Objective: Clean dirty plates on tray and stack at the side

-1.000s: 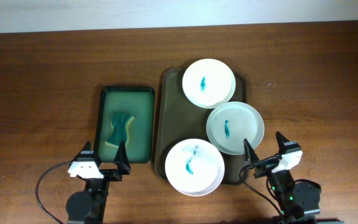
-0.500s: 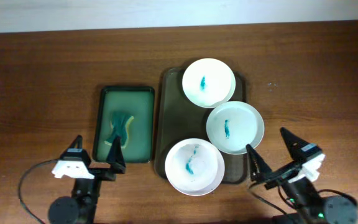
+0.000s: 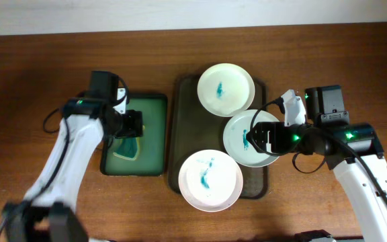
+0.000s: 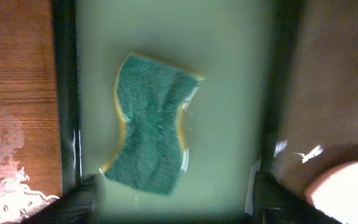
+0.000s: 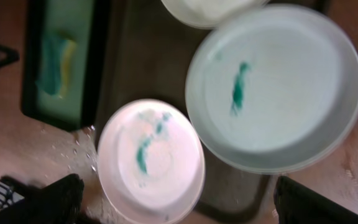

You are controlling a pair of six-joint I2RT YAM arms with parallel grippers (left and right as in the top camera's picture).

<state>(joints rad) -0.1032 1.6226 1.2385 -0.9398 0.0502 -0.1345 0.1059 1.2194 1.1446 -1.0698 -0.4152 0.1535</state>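
Three white plates smeared with teal lie on the brown tray [image 3: 190, 121]: a far plate [image 3: 225, 89], a middle plate [image 3: 254, 141] and a near plate [image 3: 210, 180]. A green-and-yellow sponge [image 3: 127, 144] lies in the green tray [image 3: 150, 134] of liquid. My left gripper [image 3: 132, 125] is open and empty above the sponge [image 4: 154, 127]; in the left wrist view its fingers [image 4: 179, 202] straddle the green tray. My right gripper [image 3: 259, 138] is open and empty above the middle plate [image 5: 275, 87]. The right wrist view also shows its fingers [image 5: 182, 205] and the near plate [image 5: 151, 162].
The wooden table [image 3: 46, 60] surrounds both trays. Water drops lie on the wood beside the green tray [image 4: 8, 180]. The green tray [image 5: 61, 37] also shows at the top left of the right wrist view.
Both arms have left their low spots at the table's front edge. The left one now hangs over the green tray, the right one over the middle plate. The plates and sponge have not moved.
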